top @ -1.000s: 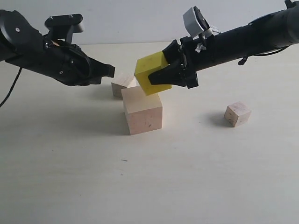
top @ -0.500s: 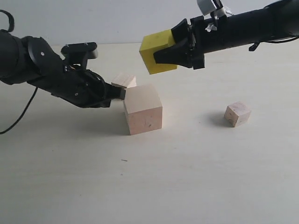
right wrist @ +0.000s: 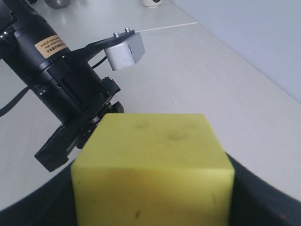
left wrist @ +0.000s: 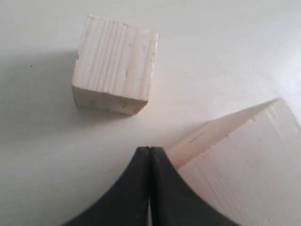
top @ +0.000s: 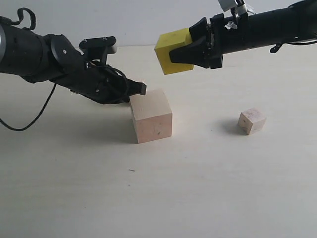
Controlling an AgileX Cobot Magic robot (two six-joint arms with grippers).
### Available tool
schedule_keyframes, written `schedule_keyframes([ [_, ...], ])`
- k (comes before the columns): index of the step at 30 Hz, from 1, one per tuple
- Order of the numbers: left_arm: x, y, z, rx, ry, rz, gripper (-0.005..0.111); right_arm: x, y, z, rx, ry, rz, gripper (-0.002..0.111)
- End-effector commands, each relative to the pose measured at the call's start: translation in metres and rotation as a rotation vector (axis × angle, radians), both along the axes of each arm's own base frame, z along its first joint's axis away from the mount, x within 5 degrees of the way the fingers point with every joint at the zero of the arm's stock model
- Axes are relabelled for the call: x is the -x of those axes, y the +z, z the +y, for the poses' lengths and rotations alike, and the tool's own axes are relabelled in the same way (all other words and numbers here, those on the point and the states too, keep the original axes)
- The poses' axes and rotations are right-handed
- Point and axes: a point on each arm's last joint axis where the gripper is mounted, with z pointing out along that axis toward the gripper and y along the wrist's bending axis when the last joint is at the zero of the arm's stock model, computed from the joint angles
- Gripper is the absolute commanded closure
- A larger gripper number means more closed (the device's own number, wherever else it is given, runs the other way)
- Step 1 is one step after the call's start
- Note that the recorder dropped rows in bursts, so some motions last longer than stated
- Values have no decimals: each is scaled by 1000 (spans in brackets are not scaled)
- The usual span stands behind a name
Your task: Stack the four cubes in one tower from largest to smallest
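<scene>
The large pale wood cube (top: 151,115) stands mid-table with nothing on top of it. My right gripper (top: 179,48) holds the yellow cube (top: 172,43) in the air, above and slightly right of it; that cube (right wrist: 153,165) fills the right wrist view. My left gripper (top: 142,88) is shut and empty, its tip at the large cube's rear left top corner (left wrist: 244,160). One small pale wood cube (left wrist: 115,65) lies just beyond the shut left gripper tips (left wrist: 149,149); the left arm hides it in the exterior view. The other small cube (top: 251,121) lies alone to the right. No tower shows.
The left arm (top: 54,62) stretches low over the table from the left, with its cable (top: 29,119) trailing down. The right arm (top: 262,29) reaches in from the upper right. The left arm's body (right wrist: 61,94) shows beyond the yellow cube in the right wrist view.
My right gripper has lifted the yellow cube up off the large cube and slightly right. My shut left gripper has dropped and moved right to the large cube's corner, covering the small cube behind it.
</scene>
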Motion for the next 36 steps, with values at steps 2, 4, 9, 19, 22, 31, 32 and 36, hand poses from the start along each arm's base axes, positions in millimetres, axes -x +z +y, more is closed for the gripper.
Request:
schedule_keyframes([
  [2,-6,-2,-6,4,-9,-3,107,0,7,0,-22,-3,-11,108],
  [4,-6,-1,-6,2,-15,-10,107,0,7,0,-22,-3,-11,108],
  [9,-7,-1,-6,3,-15,-10,107,0,7,0,-20,-1,-11,108],
  [19,-8,15,-5,13,-16,-77,107,4,3,11,1,42,0,108],
  [22,-8,14,-5,13,-20,-70,107,7,1,20,2,63,4,108],
  [31,-5,16,-3,-14,-56,-62,107,9,0,22,17,81,2,108],
  [32,-4,17,-2,-22,-64,-66,107,10,-1,24,26,92,1,108],
  [36,0,27,9,-29,-53,-96,107,13,-5,31,49,143,-55,108],
])
